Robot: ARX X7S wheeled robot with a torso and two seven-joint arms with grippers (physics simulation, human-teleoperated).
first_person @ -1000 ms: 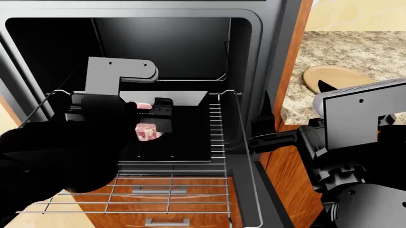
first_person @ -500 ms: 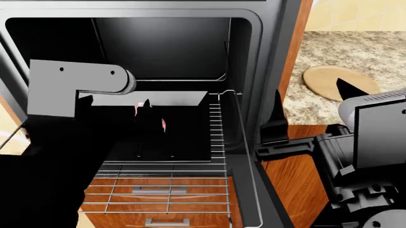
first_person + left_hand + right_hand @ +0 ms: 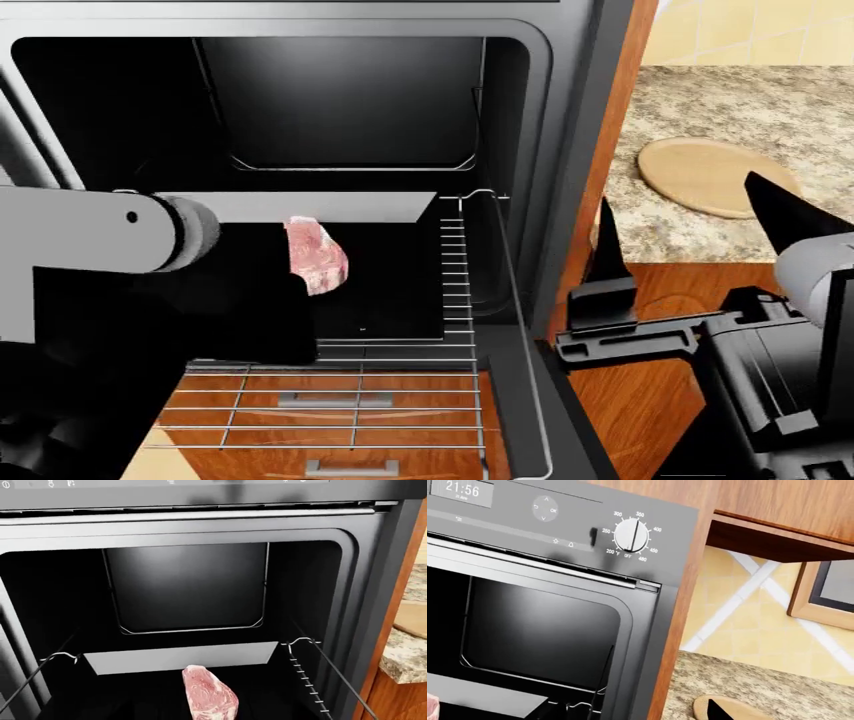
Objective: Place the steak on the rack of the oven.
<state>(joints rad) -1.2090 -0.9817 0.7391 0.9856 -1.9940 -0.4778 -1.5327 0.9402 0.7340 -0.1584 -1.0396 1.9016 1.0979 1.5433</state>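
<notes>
While our left arm fills the lower left of the head view, the steak sits on the dark sheet lying on the pulled-out rack of the oven, just in front of the cavity mouth. In the left wrist view it lies free, with no finger touching it, so we judge the placing done; it rests on the solid sheet rather than bare wire, which keeps it level and steady. We cannot tell how the left jaws stand, since the arm's black bulk hides them and the wrist view shows none of them. Our right gripper hangs outside the oven, by the wooden cabinet side and near the granite counter with its round wooden board, its two fingers spread wide and holding nothing, kept clear of the rack.
</notes>
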